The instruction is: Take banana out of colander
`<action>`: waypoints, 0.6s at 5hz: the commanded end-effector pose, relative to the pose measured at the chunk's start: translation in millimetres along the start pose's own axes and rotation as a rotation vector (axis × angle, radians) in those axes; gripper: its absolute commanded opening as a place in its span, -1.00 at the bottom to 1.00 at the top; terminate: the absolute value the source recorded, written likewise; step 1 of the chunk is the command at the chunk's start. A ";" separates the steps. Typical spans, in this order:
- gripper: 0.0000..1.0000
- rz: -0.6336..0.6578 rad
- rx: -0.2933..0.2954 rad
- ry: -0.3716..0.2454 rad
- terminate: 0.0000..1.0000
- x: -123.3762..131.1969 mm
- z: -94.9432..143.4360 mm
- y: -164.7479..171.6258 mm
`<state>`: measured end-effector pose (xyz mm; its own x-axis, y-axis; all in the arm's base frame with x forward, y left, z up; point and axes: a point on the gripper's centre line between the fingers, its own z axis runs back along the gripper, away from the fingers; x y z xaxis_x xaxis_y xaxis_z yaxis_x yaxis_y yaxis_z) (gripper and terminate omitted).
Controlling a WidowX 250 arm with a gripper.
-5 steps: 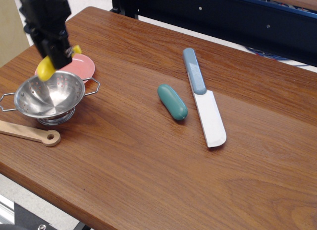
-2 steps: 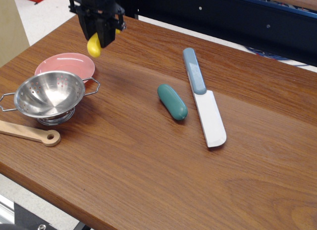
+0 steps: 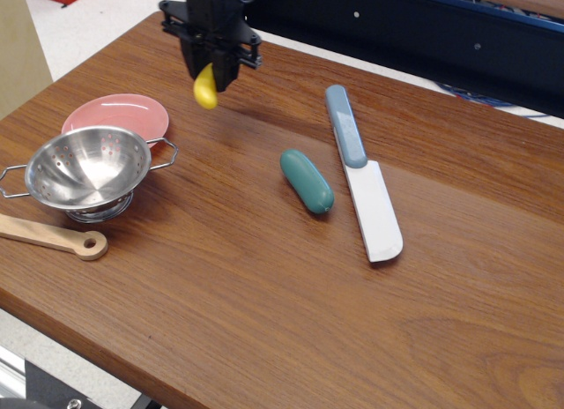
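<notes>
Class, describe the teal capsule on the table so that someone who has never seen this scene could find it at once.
Start at the wooden table and find the long knife near its middle. Just left of the blade lies the capsule, flat on the wood. It alone is teal, smooth and rounded at both ends.

One small bright yellow plastic banana (image 3: 205, 89) hung in the upper left of the frame. One shiny perforated steel colander (image 3: 86, 169) and one flat pink plate (image 3: 119, 116) sat at the left. One pale wooden handle with a hole (image 3: 55, 236) lay at the lower left. One teal capsule-shaped object (image 3: 307, 181) and one blue-handled toy knife (image 3: 362, 172) occupied the centre. That made five items on the one brown wooden surface (image 3: 264, 294).
</notes>
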<state>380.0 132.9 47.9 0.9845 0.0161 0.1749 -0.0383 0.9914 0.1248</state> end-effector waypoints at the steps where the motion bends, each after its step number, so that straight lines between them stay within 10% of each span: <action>1: -1.00 0.089 0.037 -0.060 -1.00 46.7 5.7 19.8; 3: -1.00 0.105 0.086 -0.024 -1.00 42.8 -3.7 35.0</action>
<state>409.6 154.6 28.5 0.9812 0.1209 0.1504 -0.1466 0.9739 0.1734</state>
